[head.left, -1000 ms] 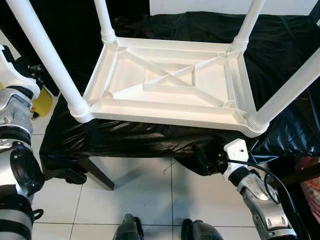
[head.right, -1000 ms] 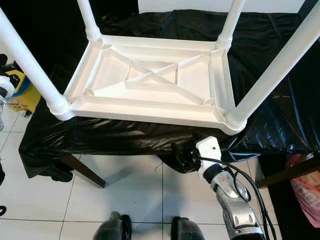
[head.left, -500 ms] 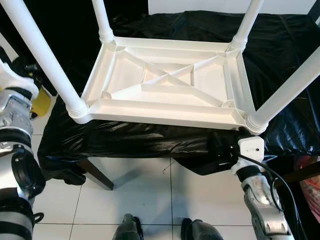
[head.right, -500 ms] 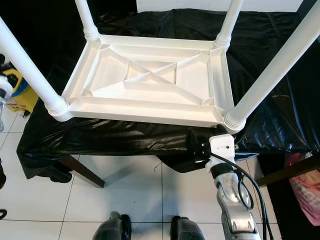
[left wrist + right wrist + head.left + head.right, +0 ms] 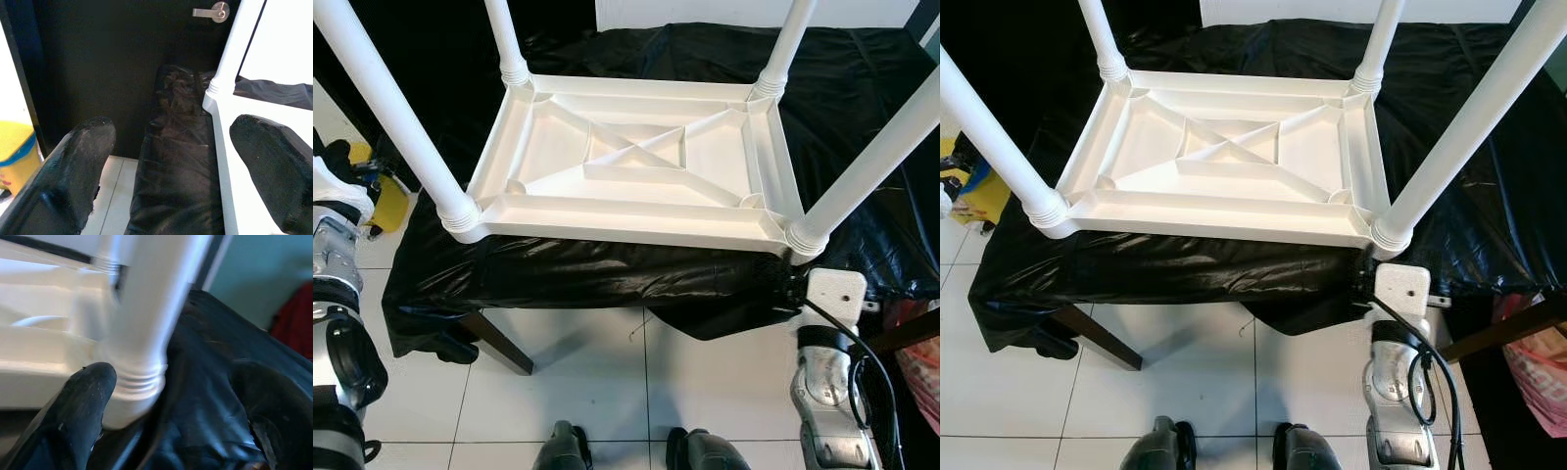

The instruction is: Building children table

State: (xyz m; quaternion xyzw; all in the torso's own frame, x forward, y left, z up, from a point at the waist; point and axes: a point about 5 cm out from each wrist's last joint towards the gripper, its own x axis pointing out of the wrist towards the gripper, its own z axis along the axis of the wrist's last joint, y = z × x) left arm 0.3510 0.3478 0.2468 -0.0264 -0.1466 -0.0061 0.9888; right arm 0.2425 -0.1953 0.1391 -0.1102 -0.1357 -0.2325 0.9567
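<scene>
The white plastic children's table [image 5: 636, 166] lies upside down on a black-covered table [image 5: 607, 279], with its legs pointing up. Its near-right leg [image 5: 862, 166] is screwed into the corner collar [image 5: 806, 235]. My right gripper [image 5: 176, 431] is open just below and in front of that collar. One fingertip [image 5: 90, 391] sits beside the leg's threaded base, apart from it. My left gripper [image 5: 171, 147] is open and empty off the table's left side. It looks along the black cover toward a white leg [image 5: 230, 63]. The left arm [image 5: 337, 294] is low at the left edge.
A yellow container [image 5: 386, 201] stands on the white tiled floor at the left. The support table's dark wooden leg [image 5: 499, 343] slants down in front of me. A red bag [image 5: 1538, 372] lies at the right. My feet [image 5: 563, 450] are near the table's front edge.
My right gripper has moved to the right and up, from under the cover's front edge to the near-right leg's base. The left arm has sunk lower at the left edge.
</scene>
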